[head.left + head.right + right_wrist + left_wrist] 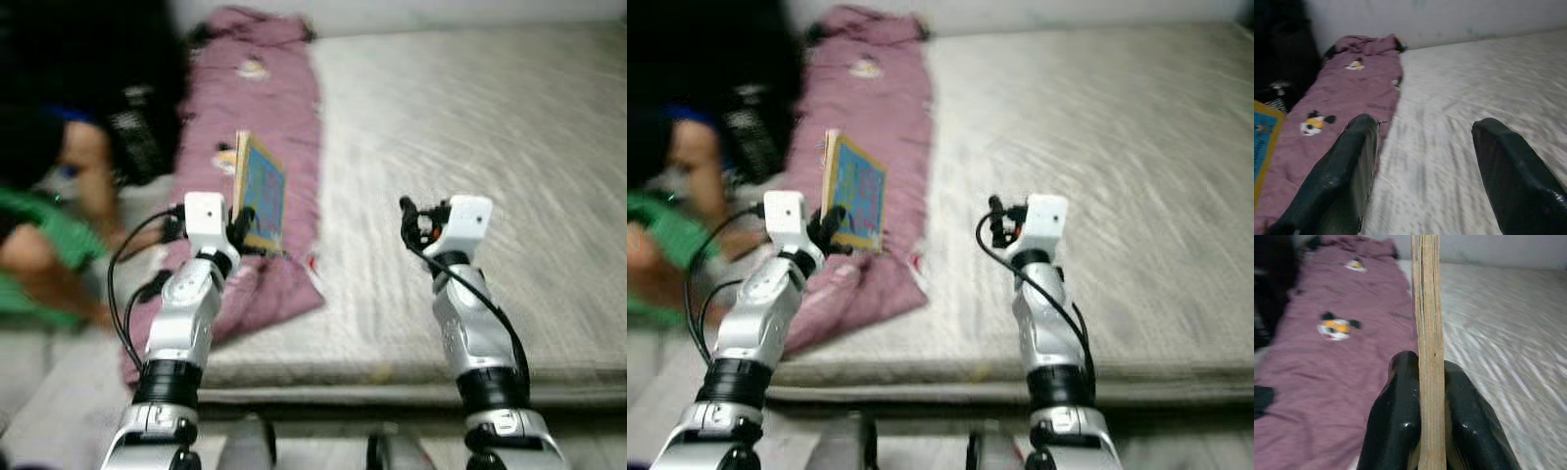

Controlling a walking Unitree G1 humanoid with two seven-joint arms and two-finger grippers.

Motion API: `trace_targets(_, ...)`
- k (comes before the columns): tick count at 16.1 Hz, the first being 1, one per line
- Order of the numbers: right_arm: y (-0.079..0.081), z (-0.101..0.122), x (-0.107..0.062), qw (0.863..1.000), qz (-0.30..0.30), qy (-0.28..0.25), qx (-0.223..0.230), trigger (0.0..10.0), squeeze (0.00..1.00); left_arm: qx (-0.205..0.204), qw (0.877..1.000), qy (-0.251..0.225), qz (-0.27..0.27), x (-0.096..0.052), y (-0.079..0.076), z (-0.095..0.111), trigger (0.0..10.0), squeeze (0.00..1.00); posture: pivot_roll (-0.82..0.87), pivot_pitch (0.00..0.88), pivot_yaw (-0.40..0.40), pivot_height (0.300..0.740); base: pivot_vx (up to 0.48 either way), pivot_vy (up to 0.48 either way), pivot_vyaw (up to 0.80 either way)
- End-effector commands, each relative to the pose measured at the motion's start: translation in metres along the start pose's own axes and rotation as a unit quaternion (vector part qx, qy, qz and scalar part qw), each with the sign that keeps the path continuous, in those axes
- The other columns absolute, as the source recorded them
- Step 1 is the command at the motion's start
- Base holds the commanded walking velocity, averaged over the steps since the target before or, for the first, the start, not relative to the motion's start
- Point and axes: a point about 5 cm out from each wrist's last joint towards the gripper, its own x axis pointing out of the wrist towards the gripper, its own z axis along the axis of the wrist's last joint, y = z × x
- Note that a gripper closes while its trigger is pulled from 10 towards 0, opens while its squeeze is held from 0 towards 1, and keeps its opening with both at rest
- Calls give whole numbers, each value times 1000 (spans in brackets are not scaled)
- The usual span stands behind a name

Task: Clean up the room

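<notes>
Wide grey-white mattress [470, 147] spans 12 to 3 o'clock, with a long mauve quilt printed with cartoon mouse faces [257, 117] running down its left edge from 12 toward 8 o'clock; a person [59, 196] crouches at 9 o'clock, blurred. Thin blue-covered book with a yellow border [261, 193] stands upright over the quilt near centre-left, lower edge clamped between the left gripper [1430, 401] fingers. Right gripper [1425, 161] hovers over bare mattress at 3 o'clock, fingers spread wide, touching nothing.
</notes>
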Motion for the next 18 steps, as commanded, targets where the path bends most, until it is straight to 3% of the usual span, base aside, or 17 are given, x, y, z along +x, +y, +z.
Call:
trace_targets(1,1,-4,-1,1000,0,6,2,10000,0,7,1000,-15,10,-1,5,5,10000,0,-13,0,55,725,0,0,0)
trace_targets(7,-10,-1,-2,999,-32,-6,-18,10000,0,9,1000,-9,11,-2,5,2,10000,0,-16,0,59,740,0,0,0)
trace_targets(18,-13,-6,-3,999,-49,7,-17,10000,0,18,1000,-3,16,-3,0,-3,10000,0,-13,0,51,740,0,0,-73)
